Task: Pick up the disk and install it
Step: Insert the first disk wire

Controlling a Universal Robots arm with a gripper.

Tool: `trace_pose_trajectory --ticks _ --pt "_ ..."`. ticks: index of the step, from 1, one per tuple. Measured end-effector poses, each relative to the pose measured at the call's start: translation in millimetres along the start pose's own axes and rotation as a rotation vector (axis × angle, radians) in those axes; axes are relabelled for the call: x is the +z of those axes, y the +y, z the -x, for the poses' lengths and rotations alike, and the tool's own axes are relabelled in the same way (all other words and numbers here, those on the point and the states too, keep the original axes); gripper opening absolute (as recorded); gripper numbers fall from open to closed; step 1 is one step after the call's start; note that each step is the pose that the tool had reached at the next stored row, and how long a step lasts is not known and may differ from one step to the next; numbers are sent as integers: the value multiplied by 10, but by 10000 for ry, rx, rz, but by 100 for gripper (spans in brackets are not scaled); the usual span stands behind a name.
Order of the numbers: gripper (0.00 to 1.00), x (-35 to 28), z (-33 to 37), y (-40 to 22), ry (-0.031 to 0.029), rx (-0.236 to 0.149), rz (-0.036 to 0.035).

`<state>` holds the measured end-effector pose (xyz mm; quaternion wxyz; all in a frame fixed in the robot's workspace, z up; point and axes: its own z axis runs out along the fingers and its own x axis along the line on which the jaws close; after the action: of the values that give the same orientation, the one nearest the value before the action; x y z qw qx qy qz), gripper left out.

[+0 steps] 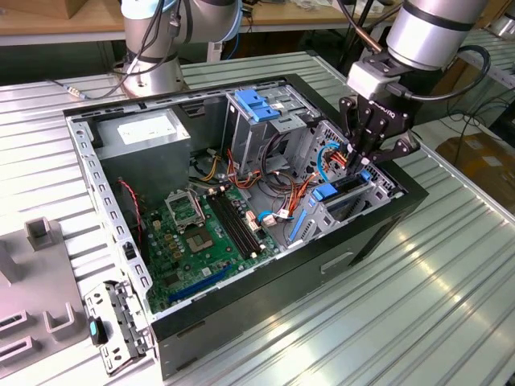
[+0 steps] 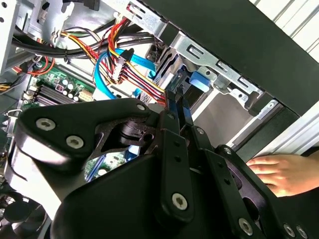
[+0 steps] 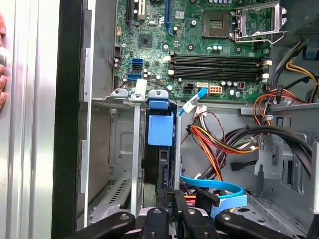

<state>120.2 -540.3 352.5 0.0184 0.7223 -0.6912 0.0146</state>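
The disk point(image 1: 344, 191) stands on edge in the drive bay at the exterior view's right side of the open computer case point(image 1: 378, 233). Its blue plastic end point(image 3: 160, 129) shows in the bay's slot, and its blue rail point(image 2: 198, 82) shows beside the bay's metal frame. My gripper point(image 1: 360, 166) hangs straight above it. The fingers point(image 2: 175, 107) are drawn close together and touch the disk's upper edge, with a sliver of blue between their tips. In the first wrist view the gripper point(image 3: 172, 201) sits right over the slot.
The motherboard point(image 1: 201, 233) lies on the case floor, with the grey power supply point(image 1: 145, 137) at the back and an upright cage with a blue handle point(image 1: 256, 103). Bundled cables point(image 3: 219, 139) crowd beside the bay. A person's hand point(image 2: 279, 172) rests on the table outside the case.
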Motion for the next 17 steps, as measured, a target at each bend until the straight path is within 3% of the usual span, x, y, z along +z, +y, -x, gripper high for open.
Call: trace_pose_trajectory --ticks 8,17 --pt "17 73 -9 5 7 2 -7" --pt "17 60 -11 6 0 35 -5"
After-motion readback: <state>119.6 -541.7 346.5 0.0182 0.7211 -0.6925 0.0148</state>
